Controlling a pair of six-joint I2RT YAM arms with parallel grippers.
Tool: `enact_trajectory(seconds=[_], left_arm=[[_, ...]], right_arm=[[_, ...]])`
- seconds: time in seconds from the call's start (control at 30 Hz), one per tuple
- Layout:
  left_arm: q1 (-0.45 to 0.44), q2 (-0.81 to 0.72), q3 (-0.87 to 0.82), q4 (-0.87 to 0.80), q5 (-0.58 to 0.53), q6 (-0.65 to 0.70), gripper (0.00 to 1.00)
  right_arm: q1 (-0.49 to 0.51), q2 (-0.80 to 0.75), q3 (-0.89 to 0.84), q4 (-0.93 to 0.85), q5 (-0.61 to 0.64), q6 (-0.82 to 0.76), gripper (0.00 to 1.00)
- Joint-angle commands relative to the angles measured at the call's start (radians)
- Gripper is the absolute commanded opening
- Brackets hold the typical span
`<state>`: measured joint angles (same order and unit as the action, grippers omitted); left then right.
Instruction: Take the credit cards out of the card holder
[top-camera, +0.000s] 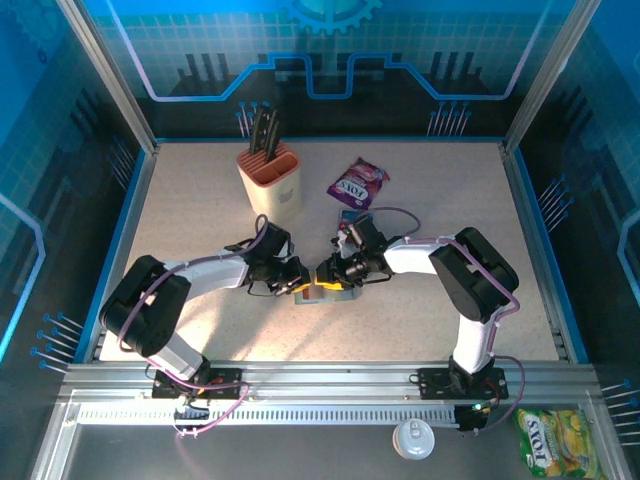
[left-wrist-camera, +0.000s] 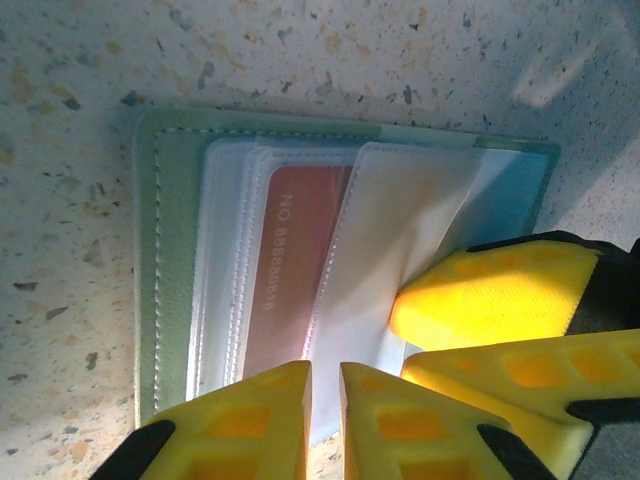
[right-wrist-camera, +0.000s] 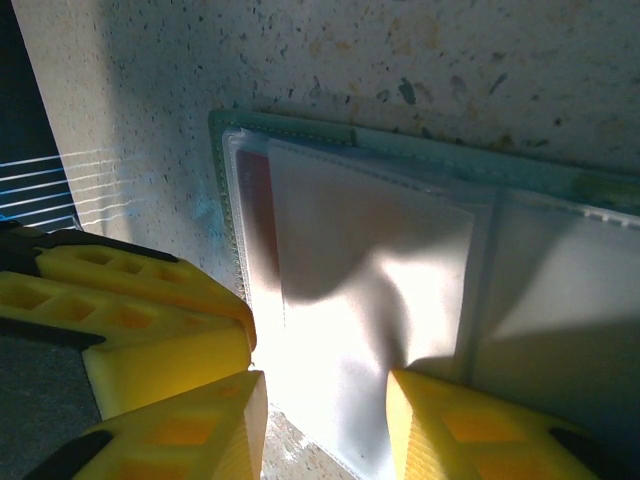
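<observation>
One red card shows inside the card holder, open on the worktop toward the middle of its near edge. It looks thin, stiff and slick inside floppy sleeves, so I'd pinch its short edge. My left gripper is barely parted and I cannot tell whether it grips anything. My right gripper is half open, pressing a sleeve.

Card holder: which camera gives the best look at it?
The left wrist view: the card holder lies open, its clear sleeves and a red card with printed digits plain. The right wrist view catches one glare-washed corner; from above it is a small, partly covered patch.
</observation>
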<state>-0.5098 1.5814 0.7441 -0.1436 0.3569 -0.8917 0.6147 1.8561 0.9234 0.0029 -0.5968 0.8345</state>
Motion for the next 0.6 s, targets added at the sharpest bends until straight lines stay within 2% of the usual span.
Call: enact_trajectory(seconds=[0.0, 0.57], left_arm=[[-0.001, 0.017, 0.02, 0.01, 0.02, -0.012, 0.17], [-0.008, 0.053, 0.032, 0.034, 0.032, -0.032, 0.18]], right_arm=[[-0.008, -0.003, -0.018, 0.012, -0.013, 0.01, 0.38], [-0.012, -0.01, -0.038, 0.056, -0.024, 0.028, 0.36]])
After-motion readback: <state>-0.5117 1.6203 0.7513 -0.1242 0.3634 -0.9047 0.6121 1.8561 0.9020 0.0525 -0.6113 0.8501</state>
